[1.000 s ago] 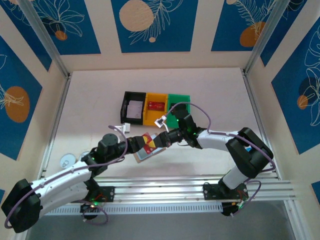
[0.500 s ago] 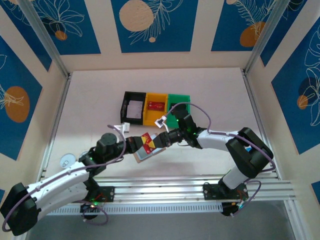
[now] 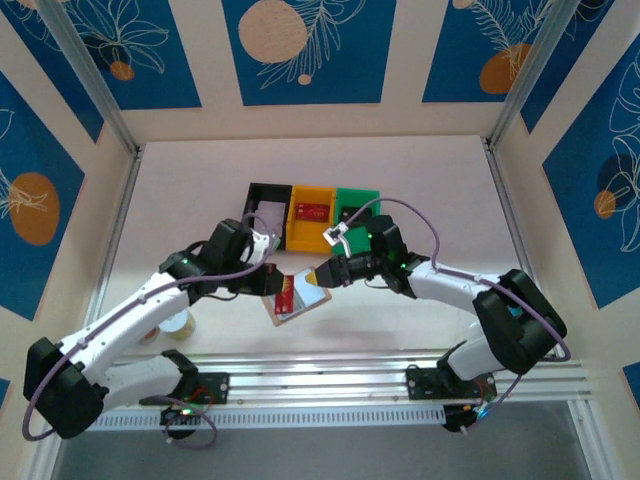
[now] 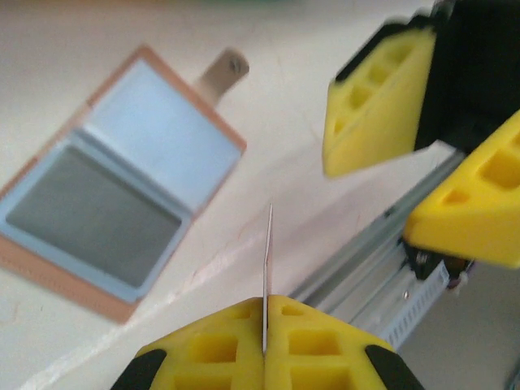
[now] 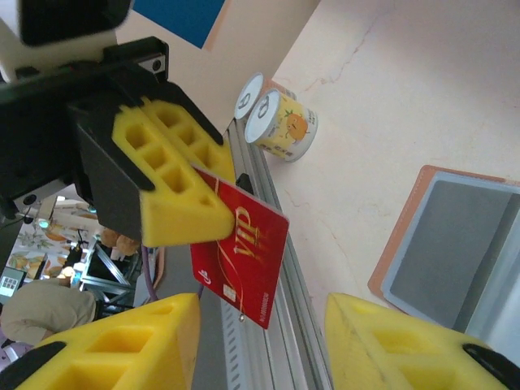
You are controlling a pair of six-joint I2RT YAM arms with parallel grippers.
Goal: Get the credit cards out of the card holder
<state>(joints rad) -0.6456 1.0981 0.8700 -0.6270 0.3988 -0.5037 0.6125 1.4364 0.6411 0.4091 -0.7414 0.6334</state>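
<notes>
The tan card holder (image 4: 122, 179) (image 3: 306, 300) lies open on the table with its grey-blue pockets up, also seen under both grippers and at the right of the right wrist view (image 5: 455, 244). My left gripper (image 4: 266, 302) is shut on a red VIP credit card (image 5: 244, 260), seen edge-on (image 4: 267, 260) between its yellow fingers (image 5: 162, 191). It holds the card well above the holder's left end (image 3: 285, 296). My right gripper (image 5: 260, 341) stands open facing the card, touching nothing, with its fingers either side of empty space (image 3: 320, 272).
Black (image 3: 268, 215), yellow (image 3: 312, 212) and green (image 3: 357, 203) bins stand in a row behind the grippers; the black and yellow ones hold cards. A small can (image 5: 280, 122) stands at the near left (image 3: 176, 325). The metal rail (image 3: 380, 375) runs along the near edge.
My right gripper has opened and let go of the red card. The left gripper has closed on the card and its arm has swung up and away from the near edge.
</notes>
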